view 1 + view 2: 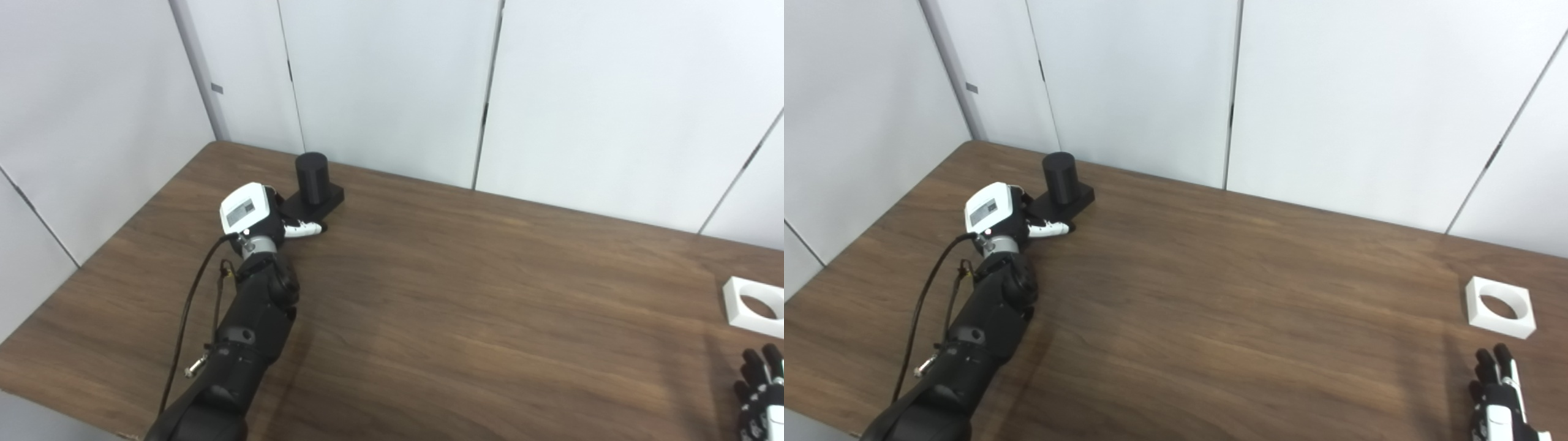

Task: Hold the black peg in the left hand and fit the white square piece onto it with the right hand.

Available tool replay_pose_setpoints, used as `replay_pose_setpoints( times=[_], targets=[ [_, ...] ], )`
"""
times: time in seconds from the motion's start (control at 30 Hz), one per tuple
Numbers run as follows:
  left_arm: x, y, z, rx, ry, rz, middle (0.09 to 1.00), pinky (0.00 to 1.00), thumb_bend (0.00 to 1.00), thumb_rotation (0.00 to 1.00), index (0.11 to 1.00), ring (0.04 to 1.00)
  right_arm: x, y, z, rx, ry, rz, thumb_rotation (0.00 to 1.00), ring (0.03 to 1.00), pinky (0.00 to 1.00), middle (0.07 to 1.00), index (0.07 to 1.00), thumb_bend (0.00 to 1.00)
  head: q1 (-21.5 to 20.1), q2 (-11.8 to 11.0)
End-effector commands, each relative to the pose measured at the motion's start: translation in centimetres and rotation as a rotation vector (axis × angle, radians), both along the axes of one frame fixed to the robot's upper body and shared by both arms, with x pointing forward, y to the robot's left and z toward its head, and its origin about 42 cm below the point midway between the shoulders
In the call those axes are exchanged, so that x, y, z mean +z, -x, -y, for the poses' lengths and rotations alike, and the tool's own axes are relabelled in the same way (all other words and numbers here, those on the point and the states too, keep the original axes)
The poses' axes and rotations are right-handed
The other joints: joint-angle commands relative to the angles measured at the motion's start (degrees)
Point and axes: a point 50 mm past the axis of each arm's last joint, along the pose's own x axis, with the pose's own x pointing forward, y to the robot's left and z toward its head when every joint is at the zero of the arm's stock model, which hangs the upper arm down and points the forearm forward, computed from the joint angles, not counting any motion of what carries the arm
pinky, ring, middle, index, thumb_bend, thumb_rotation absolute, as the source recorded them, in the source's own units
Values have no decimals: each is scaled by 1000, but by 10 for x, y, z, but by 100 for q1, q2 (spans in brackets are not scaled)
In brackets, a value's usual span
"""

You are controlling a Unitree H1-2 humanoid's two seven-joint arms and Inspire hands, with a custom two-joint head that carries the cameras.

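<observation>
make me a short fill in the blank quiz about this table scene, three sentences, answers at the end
1. The black peg stands on a square base of the colour ____.
2. The white square piece has a ____ hole through its middle.
3. The robot hand nearest the black peg is the ____ robot hand, while the right robot hand lies near the white piece.

Answers: black; round; left
</observation>
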Motion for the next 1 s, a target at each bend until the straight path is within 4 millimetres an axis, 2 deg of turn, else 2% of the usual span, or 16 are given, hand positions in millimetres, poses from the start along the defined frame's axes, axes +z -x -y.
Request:
replay_pose_setpoints(
  times=[0.0, 0.13, 0.27, 0.5, 0.8, 0.97],
  targets=[
    [20, -6, -2, -20, -25, 84, 732, 742, 521, 45, 482, 805, -1, 3, -1, 19, 11, -6, 930, 987, 1000, 967, 1000, 494, -13, 8],
    [18, -3, -1, -55, 19, 103, 701, 698, 520, 44, 484, 766, 0, 2, -3, 20, 20, -5, 932, 986, 1000, 965, 1000, 490, -110, 26],
    [14, 3, 2, -105, 66, 111, 718, 688, 518, 43, 485, 764, -2, 2, -5, 24, 11, 1, 929, 991, 1000, 965, 1000, 476, -228, 44],
    [14, 30, 19, -279, 133, 132, 765, 625, 512, 43, 487, 754, -4, 3, -8, 42, -13, 3, 921, 995, 1000, 973, 1000, 467, -466, 90],
    [22, 66, 55, -492, 198, 166, 777, 665, 508, 44, 488, 794, -3, 2, -15, 37, -19, -23, 913, 985, 1000, 964, 1000, 467, -688, 183],
    [23, 82, 84, -622, 223, 150, 784, 704, 506, 50, 488, 807, -1, 1, -20, 40, -17, -30, 908, 999, 1000, 957, 1000, 500, -892, 230]
  ],
)
